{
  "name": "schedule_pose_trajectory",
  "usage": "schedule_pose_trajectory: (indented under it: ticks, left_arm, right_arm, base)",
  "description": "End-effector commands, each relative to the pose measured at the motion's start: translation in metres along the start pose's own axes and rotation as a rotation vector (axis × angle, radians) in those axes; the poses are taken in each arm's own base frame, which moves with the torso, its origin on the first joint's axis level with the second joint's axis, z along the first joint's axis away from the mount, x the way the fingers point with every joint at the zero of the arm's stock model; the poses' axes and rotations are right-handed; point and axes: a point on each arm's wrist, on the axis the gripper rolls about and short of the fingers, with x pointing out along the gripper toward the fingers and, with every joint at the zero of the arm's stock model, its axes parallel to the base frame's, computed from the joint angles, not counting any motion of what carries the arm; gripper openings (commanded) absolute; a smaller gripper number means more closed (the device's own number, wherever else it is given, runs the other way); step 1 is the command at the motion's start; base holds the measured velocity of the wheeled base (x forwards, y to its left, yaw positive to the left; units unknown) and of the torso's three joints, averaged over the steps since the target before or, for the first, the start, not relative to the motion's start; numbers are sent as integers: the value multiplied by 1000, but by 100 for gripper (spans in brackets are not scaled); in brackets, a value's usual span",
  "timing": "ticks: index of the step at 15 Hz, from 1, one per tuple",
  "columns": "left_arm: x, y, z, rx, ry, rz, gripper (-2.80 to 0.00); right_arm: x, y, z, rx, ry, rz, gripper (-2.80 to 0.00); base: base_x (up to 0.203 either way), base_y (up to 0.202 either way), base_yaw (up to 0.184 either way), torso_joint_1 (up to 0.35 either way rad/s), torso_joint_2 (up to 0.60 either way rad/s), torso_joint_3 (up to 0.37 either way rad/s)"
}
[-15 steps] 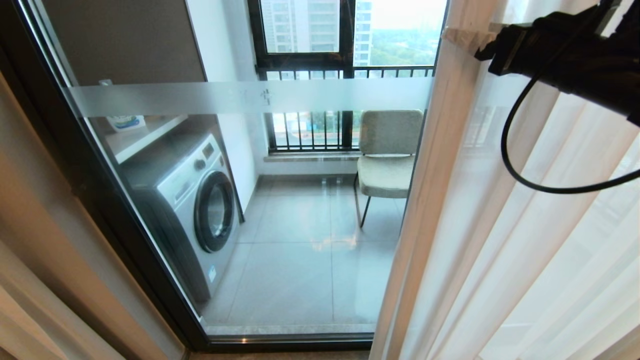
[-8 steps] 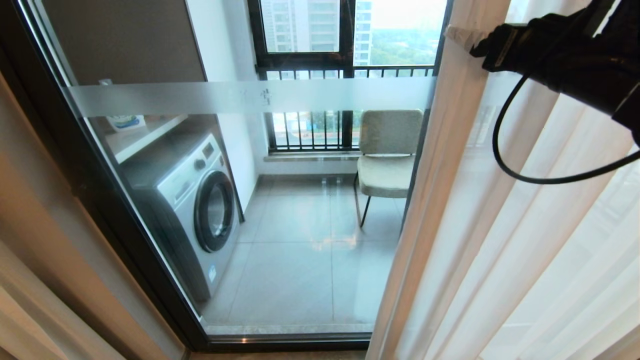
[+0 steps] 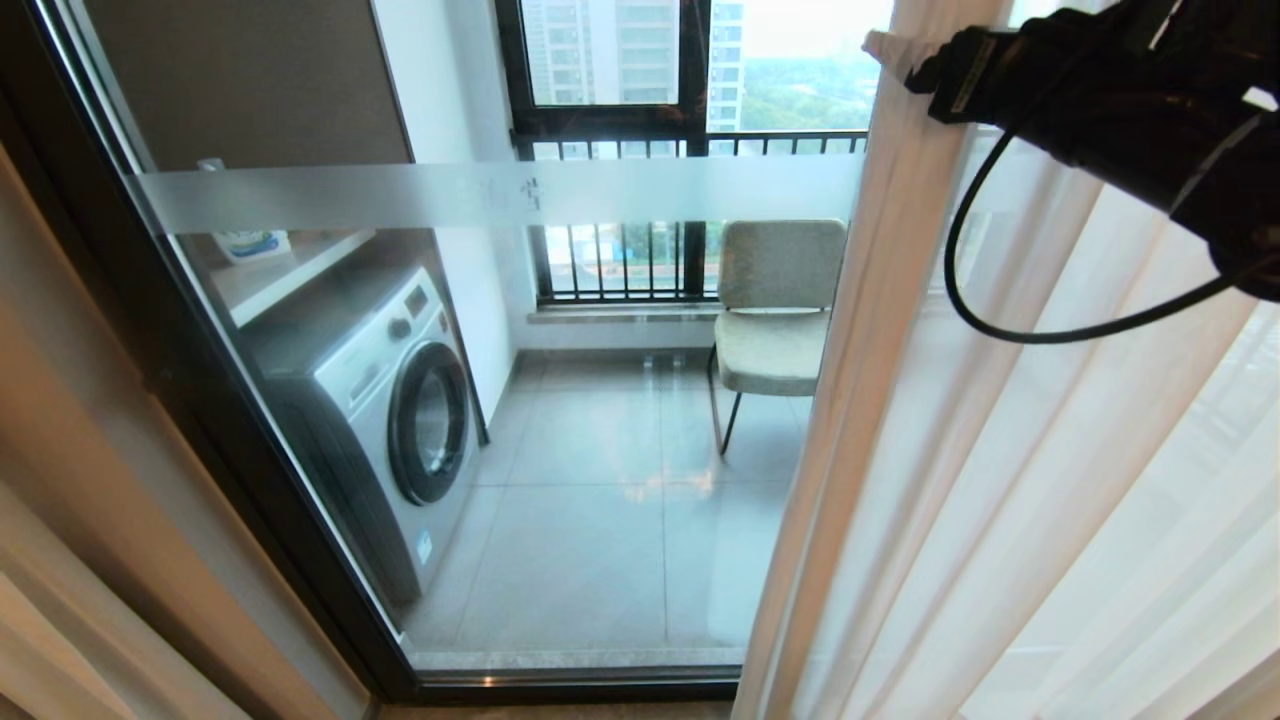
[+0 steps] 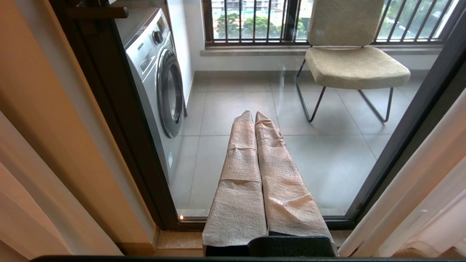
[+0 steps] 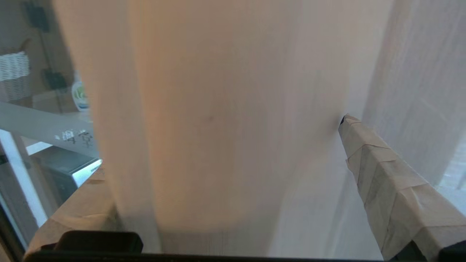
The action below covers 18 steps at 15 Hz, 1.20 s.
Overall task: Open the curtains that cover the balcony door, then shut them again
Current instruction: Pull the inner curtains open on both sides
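Balcony door [image 3: 480, 400] glass, right gripper [image 5: 225, 171] (jaws spread) – straddling curtains [image 3: 980, 480]

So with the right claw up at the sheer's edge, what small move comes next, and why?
Probably close the right claw on the sheer curtain. Its fingers stand wide apart with a fold of that fabric between them, and the balcony door glass is uncovered beside it.
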Motion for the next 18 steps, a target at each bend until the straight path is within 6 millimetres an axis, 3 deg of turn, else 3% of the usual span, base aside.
schedule_pose_trajectory:
  ticks: [1,3,4,9,14,18]
  left_arm:
    - [0,0,0,0,-1,0,-280]
    - [0,0,0,0,-1,0,-280]
    - [0,0,0,0,-1,0,-280]
    - [0,0,0,0,-1,0,-280]
    - [0,0,0,0,-1,0,-280]
    - [0,0,0,0,-1,0,-280]
  right_arm:
    - [5,1,-4,-2,1,-5,0]
    - [10,0,-4,-6,-9,-7,0]
    - [10,0,-4,-20,-8,-8,-280]
    - [8,-1,0,-30,-19,-24,-280]
    - [-4,-4,21,-31,-58,-100,-280]
    - [-31,-21,38,-52,-63,-192,-280]
  base:
    - [0,0,0,0,0,0]
    - [0,0,0,0,0,0]
    - [0,0,0,0,0,0]
    - [0,0,0,0,0,0]
    - [0,0,0,0,0,0]
    - [0,0,0,0,0,0]
